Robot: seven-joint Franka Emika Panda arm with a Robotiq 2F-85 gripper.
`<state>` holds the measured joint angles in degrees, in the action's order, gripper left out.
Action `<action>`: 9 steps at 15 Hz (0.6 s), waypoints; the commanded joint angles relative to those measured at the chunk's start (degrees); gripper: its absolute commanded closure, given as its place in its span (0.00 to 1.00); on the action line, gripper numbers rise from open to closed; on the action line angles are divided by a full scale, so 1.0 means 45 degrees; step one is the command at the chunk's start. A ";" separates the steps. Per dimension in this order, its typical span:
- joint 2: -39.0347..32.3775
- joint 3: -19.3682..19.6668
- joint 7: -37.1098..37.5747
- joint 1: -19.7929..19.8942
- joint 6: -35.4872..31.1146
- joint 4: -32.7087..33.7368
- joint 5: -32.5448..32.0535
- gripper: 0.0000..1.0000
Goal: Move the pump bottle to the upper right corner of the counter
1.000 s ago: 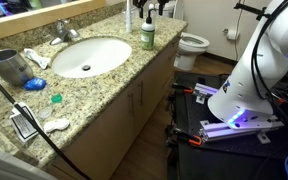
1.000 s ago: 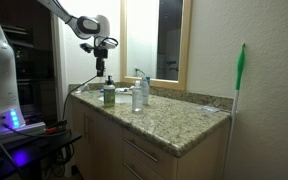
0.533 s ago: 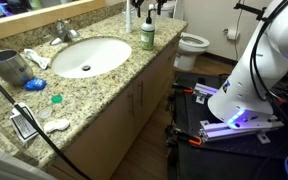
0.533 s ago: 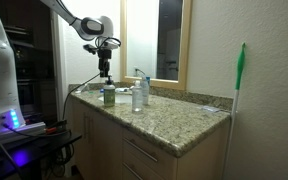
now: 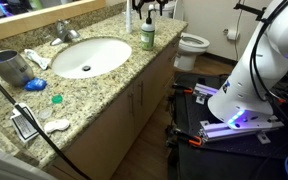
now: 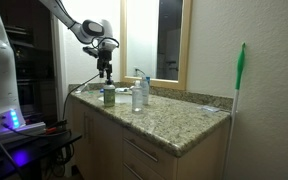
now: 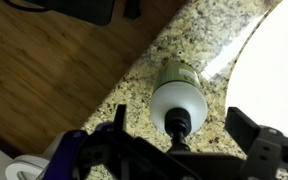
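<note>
The pincer (image 7: 179, 128) hung directly above the upright bottle (image 7: 178, 98), fingers spread wide to either side of its pump and touching nothing, apparently ready to drop over it where it stood near the countertop (image 7: 182, 42) edge beside the sink (image 7: 274, 65).

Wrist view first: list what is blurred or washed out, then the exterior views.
Wrist view: soft throughout, fingers most blurred, pump bottle sharper, sink blown out white. In an exterior view, purple light flares on the robot base. In an exterior view, the room is dim, the mirror brightest.
</note>
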<state>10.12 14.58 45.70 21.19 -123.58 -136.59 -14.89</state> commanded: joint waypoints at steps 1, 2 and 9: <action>-0.0054 0.0075 0.0303 0.0112 -0.0498 0.0032 -0.0213 0.00; -0.0087 0.0244 0.0309 0.0211 -0.0741 0.0063 -0.0024 0.00; -0.0009 0.0392 0.0232 0.0198 -0.0702 0.0046 0.0238 0.00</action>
<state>10.12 16.57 46.84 21.81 -126.88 -136.51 -13.90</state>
